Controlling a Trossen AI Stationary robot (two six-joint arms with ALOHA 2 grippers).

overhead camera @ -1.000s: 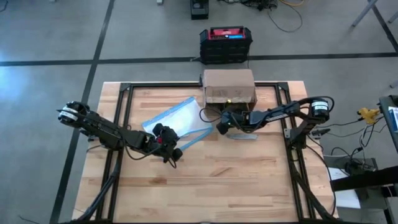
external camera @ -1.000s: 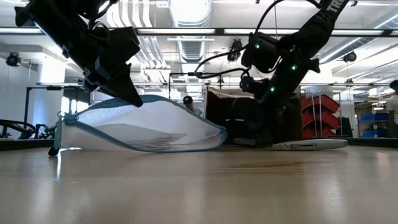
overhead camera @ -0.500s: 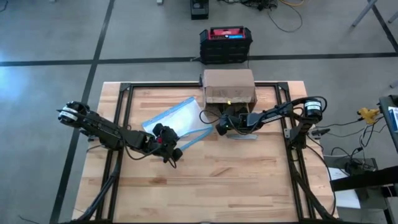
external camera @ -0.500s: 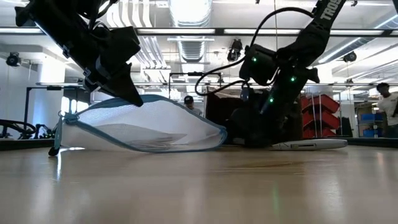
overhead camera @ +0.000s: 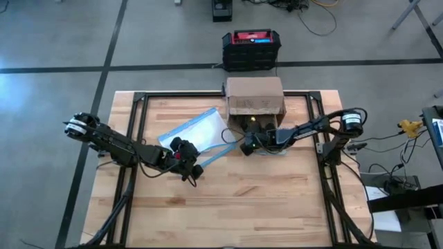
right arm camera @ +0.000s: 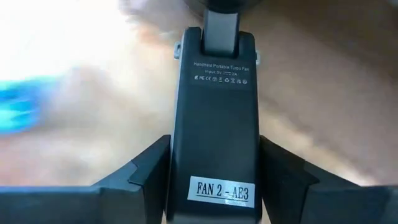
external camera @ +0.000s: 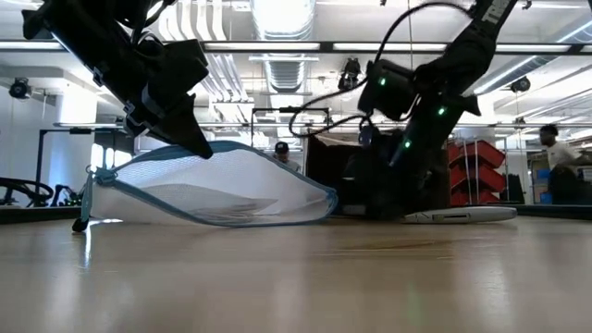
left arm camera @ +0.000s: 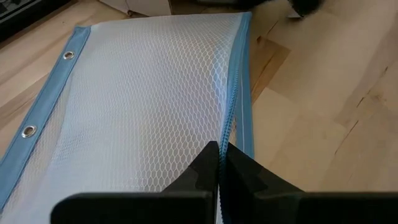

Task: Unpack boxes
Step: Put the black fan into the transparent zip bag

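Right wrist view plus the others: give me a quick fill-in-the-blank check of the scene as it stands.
1. The blue-edged pouch that the left hand is shut on is made of white ____.
2. The label on the black fan at the right hand reads FAN 2 - ____.
3. Beyond the cardboard box, on the floor, stands a case coloured black and ____.

Missing words: mesh; AE3; red

A grey concrete floor (overhead camera: 62, 41) crossed by dark lines surrounds the wooden bench (overhead camera: 242, 200). Long ceiling lights (external camera: 277, 14) glow overhead, red storage bins (external camera: 474, 171) stand behind, and a person (external camera: 558, 171) stands far off.
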